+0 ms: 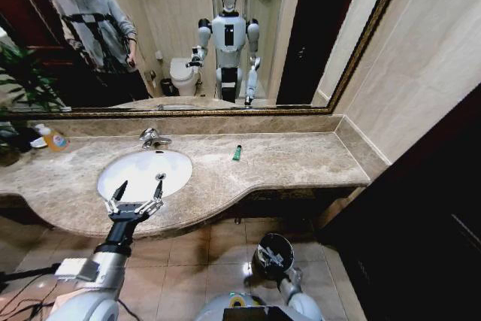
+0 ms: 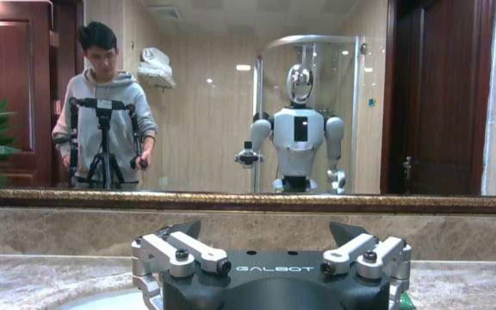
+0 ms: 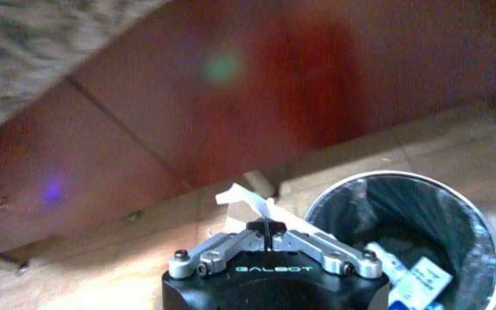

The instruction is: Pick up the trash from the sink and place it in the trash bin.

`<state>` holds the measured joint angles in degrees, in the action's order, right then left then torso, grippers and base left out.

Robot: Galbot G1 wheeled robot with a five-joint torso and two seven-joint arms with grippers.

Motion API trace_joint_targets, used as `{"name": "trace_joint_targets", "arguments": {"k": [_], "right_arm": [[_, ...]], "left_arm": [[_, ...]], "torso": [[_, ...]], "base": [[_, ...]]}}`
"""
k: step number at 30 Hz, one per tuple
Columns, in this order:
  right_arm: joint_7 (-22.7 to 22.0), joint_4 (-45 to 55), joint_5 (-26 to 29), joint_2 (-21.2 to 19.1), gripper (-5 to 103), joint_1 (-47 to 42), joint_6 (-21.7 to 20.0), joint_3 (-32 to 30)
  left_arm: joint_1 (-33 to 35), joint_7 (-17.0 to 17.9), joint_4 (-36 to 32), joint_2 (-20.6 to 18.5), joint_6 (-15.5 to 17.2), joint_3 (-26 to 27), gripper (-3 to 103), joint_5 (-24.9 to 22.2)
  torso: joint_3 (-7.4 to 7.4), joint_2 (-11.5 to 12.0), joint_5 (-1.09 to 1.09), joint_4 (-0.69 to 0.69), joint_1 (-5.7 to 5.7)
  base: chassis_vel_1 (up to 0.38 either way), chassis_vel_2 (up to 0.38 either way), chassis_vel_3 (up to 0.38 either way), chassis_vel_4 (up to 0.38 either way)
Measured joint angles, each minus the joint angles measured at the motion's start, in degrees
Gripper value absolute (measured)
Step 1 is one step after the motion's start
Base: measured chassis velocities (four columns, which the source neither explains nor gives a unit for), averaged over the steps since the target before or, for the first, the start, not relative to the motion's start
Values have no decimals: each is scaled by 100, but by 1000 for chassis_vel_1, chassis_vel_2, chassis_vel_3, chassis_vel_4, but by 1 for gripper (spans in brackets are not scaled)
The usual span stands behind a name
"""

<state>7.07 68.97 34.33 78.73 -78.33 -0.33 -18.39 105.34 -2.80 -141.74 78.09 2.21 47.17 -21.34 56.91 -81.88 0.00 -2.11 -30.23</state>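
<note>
The white oval sink (image 1: 143,171) sits in the beige marble counter. My left gripper (image 1: 137,195) hovers open over the sink's front rim with nothing between its fingers; its wrist view has the spread fingers (image 2: 188,248) facing the mirror. A green tube (image 1: 237,153) lies on the counter to the right of the sink. Down on the floor, my right gripper (image 1: 276,258) is over the round dark trash bin (image 1: 262,244). Its jaws (image 3: 267,234) are shut on a white flat piece of trash (image 3: 237,194), just beside the bin's shiny rim (image 3: 334,194). Blue-and-white tubes (image 3: 420,274) lie inside the bin.
A chrome faucet (image 1: 154,138) stands behind the sink. A yellow-orange bottle (image 1: 52,139) and a plant (image 1: 19,84) are at the counter's far left. A wall mirror (image 1: 225,35) reflects me and a person. Dark cabinet wood (image 3: 257,90) rises behind the bin.
</note>
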Motion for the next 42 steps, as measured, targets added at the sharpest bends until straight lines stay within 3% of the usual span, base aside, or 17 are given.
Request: {"name": "trace_joint_targets", "arguments": {"k": [8, 16, 17, 18, 20, 23, 26, 27, 29, 30, 32, 33, 37, 39, 41, 42], "right_arm": [[383, -1171, 274, 8, 0, 783, 123, -73], [431, -1842, 193, 66, -3, 1320, 245, -169], [390, -1914, 184, 66, 1, 1381, 255, -181], [361, -1989, 179, 59, 12, 1444, 273, -187], [357, -2009, 176, 54, 12, 1459, 287, -189], [353, -2021, 171, 28, 28, 1443, 317, -191], [352, -2008, 167, 14, 34, 1401, 337, -196], [349, -1989, 164, 3, 44, 1369, 352, -202], [343, -1970, 162, -2, 44, 1345, 357, -207], [339, -1933, 155, -9, 55, 1299, 367, -212], [338, -1908, 151, -12, 55, 1265, 375, -217], [336, -1866, 146, -16, 66, 1211, 385, -225], [309, -1695, 145, -21, 77, 1065, 427, -252], [133, -1475, 140, -16, 88, 885, 530, -281], [18, -1401, 114, -1, 88, 815, 616, -298], [-229, -1278, -27, 24, 97, 699, 850, -320]], "left_arm": [[0, 0, 0, 0, 0, 0, 100, 0], [0, 0, 0, 0, 0, 0, 100, 0], [0, 0, 0, 0, 0, 0, 100, 0], [0, 0, 0, 0, 0, 0, 100, 0], [0, 0, 0, 0, 0, 0, 100, 0], [0, 0, 0, 0, 0, 0, 100, 0], [0, 0, 0, 0, 0, 0, 100, 0], [0, 0, 0, 0, 0, 0, 100, 0], [0, 0, 0, -1, 0, 0, 100, 0], [0, 0, 0, 0, 0, 0, 100, 0], [0, 0, 0, 0, 0, 0, 100, 0], [0, 0, 0, 0, 0, 0, 100, 0], [0, 0, 0, 0, 0, 0, 100, 0], [0, 0, 0, 0, 0, 0, 100, 0], [0, 0, 0, 0, 0, 0, 100, 0], [0, 0, 0, 0, 0, 0, 100, 0]], "torso": [[0, 0, 0, 0, 0], [0, 0, 1, 0, 0], [0, 0, 0, 0, 0], [0, 0, 0, 0, 0], [0, 0, 0, 0, 0], [-1, 0, 1, 0, 0], [0, 0, 1, 0, 0], [0, 0, 1, 0, 0], [-1, 0, 0, 0, 1], [-1, 0, 1, 0, 1], [-1, 0, 0, 0, 1], [-1, 0, 1, 0, 1], [-1, 0, 1, 0, 1], [-1, 0, 0, 0, 1], [-1, 0, 0, 1, 1], [-1, 0, 1, 0, 1]], "base": [[0, 0, 0, 0], [0, 0, 0, 0], [0, 0, 0, 0], [0, 0, 0, 0], [0, 0, 0, 0], [0, 0, 0, 0], [0, 0, 0, 0], [0, 0, 0, 0], [0, 0, 0, 0], [0, 0, 0, 0], [0, 0, 0, 0], [0, 0, 0, 0], [0, 0, 0, 0], [0, 0, 0, 0], [0, 0, 0, 0], [0, 0, 0, 0]]}}
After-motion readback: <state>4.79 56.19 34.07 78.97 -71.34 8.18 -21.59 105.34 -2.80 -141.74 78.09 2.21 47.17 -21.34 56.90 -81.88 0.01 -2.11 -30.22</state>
